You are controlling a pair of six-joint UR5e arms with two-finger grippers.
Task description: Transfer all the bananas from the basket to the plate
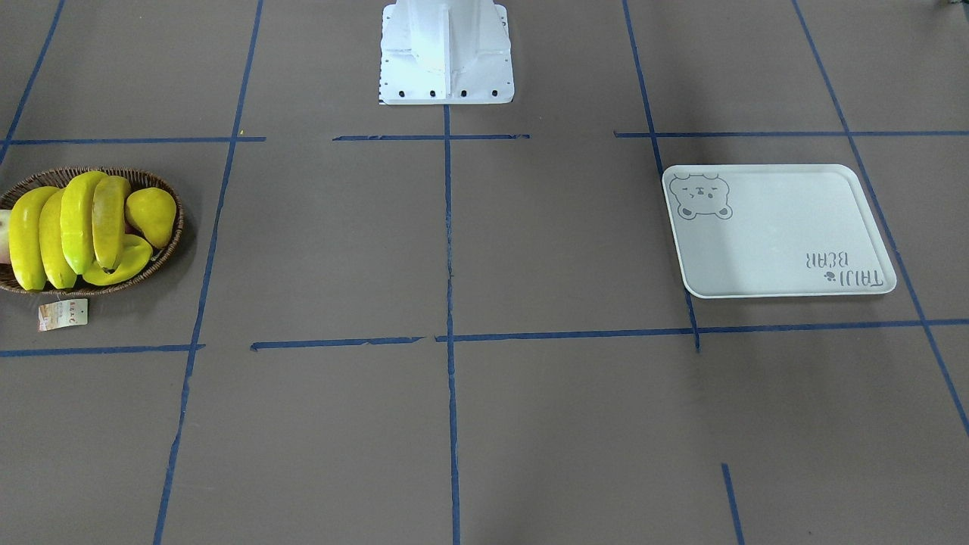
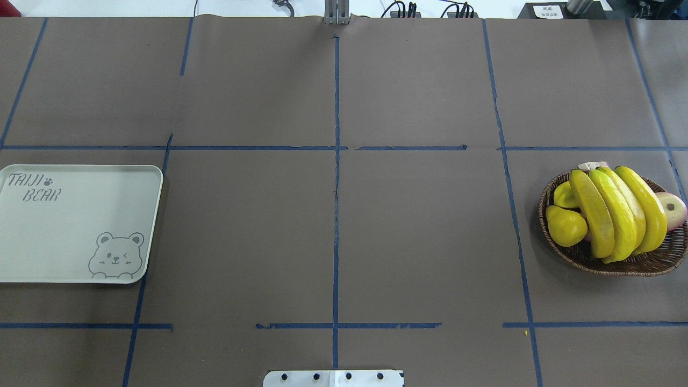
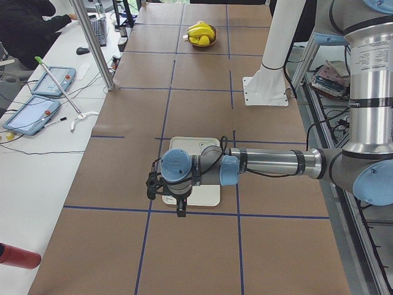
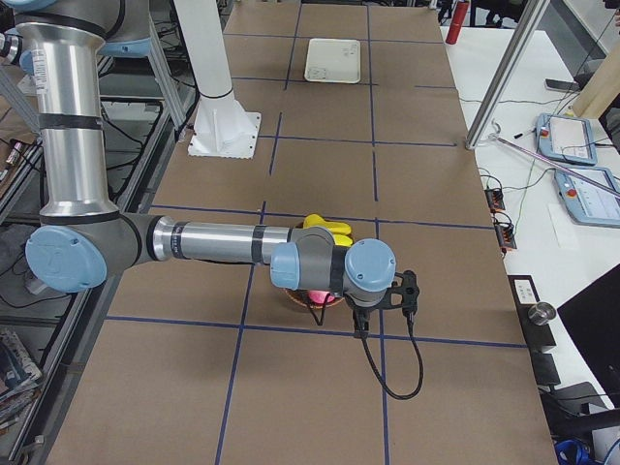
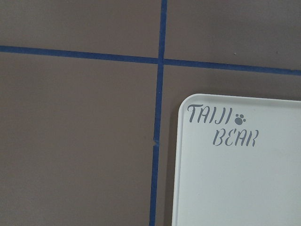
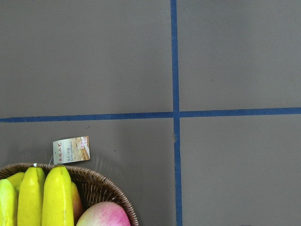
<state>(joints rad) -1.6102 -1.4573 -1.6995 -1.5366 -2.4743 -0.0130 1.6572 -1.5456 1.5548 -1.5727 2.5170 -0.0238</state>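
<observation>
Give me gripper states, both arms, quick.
Left gripper: cannot tell, seen only side-on, near the plate.
Right gripper: cannot tell, seen only side-on, near the basket.

The bananas (image 1: 79, 219) are lying side by side in the wicker basket (image 1: 170, 250), a yellow pear (image 1: 154, 216) beside them, toward the table's (image 1: 454, 424) robot-right end; the bear-printed plate (image 1: 772, 242) is sitting toward its opposite end

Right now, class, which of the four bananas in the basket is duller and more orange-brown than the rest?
The end banana beside the pear; the other three are bright yellow and lie nearer the pink fruit.
</observation>
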